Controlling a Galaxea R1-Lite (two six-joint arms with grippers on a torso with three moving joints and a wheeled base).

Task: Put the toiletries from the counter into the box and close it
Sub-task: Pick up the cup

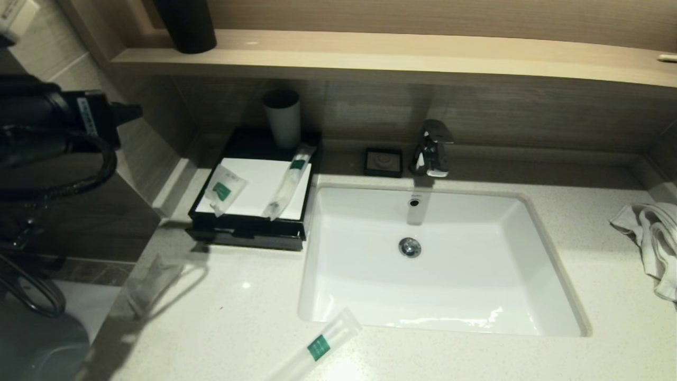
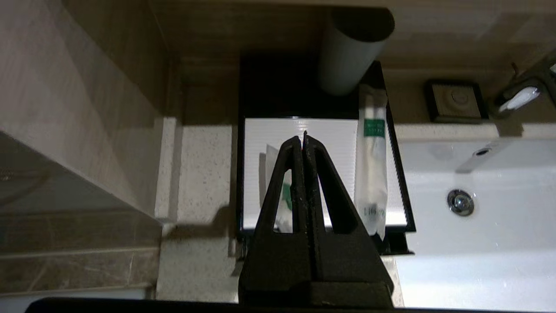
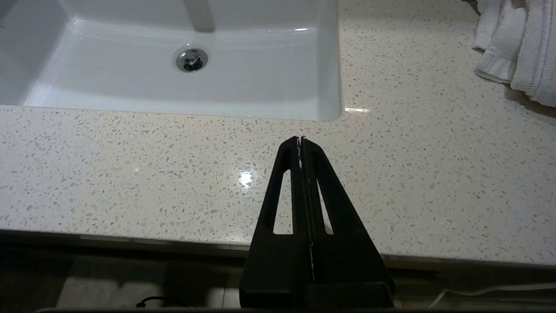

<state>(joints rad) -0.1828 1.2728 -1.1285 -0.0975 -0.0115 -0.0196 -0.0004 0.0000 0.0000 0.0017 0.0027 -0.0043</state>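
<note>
A black box with a white inside (image 1: 264, 182) stands on the counter left of the sink. In it lie a small sachet with a green label (image 1: 225, 189) and a long clear packet with a green band (image 1: 288, 181). Another long packet with a green band (image 1: 317, 346) lies on the counter's front edge. My left gripper (image 2: 302, 139) is shut and empty, high above the box (image 2: 330, 143); its fingers partly hide the sachet (image 2: 284, 195), beside the long packet (image 2: 371, 174). My right gripper (image 3: 300, 140) is shut and empty over the counter's front edge.
A grey cup (image 1: 283, 119) stands at the box's back. A black soap dish (image 1: 383, 161) and the faucet (image 1: 433, 148) are behind the white sink (image 1: 476, 296). A white towel (image 1: 653, 238) lies at the right. A faint packet-like shape (image 1: 153, 280) shows at the counter's left edge.
</note>
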